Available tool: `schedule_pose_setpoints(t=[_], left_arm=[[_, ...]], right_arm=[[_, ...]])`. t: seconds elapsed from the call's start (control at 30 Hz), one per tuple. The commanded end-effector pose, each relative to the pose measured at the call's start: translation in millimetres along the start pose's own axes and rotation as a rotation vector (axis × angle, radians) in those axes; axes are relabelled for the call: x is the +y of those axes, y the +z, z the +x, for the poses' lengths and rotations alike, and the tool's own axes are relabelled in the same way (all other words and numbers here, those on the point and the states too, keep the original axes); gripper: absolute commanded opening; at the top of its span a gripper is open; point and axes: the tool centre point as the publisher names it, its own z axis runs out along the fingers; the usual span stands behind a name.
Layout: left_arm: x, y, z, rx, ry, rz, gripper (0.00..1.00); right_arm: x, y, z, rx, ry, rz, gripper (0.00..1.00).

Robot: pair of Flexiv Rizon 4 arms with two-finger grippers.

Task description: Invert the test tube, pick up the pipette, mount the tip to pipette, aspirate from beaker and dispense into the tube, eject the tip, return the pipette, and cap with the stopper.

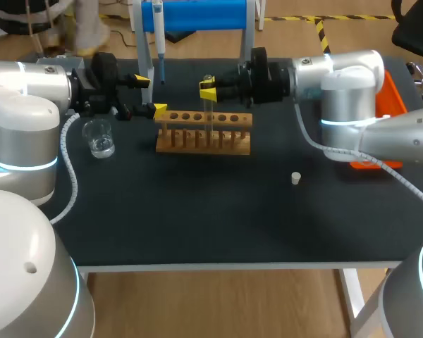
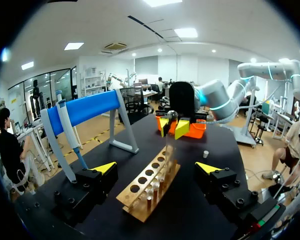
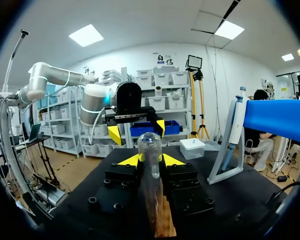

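Glass test tube (image 3: 151,175) stood rounded end up over the wooden rack (image 1: 229,141), clamped in the right gripper (image 1: 209,89); the inversion step was judged in hand, not complete. Left gripper (image 1: 151,95) hung spread and empty beside the rack. Pipette (image 1: 158,35) on its stand, beaker (image 1: 99,136) and stopper (image 1: 295,178) sat untouched, leaving all later steps outstanding.

Clear glassy test tube (image 3: 150,150), wooden rack (image 1: 203,146), matt black tabletop (image 1: 218,218)

The black table (image 1: 197,225) bears a wooden rack (image 1: 204,134), beaker (image 1: 99,137), stopper (image 1: 295,178) and pipette stand (image 1: 204,14).
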Motion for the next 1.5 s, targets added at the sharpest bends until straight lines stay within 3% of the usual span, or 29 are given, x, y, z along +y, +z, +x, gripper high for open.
schedule_pose_setpoints(t=[0.03, 1.0, 1.5], left_arm=[[-0.5, 0, -0.3, 0.002, -0.001, -0.003, 1.00], [-0.5, 0, -0.3, 0.002, -0.001, -0.003, 1.00], [-0.5, 0, -0.3, 0.002, -0.001, -0.003, 1.00]], right_arm=[[3, -1, 2, -0.004, 0.005, 0.006, 0.00], [41, -7, 14, -0.008, -0.012, -0.008, 0.00], [74, -31, 46, -0.038, 0.027, 0.020, 0.00]])
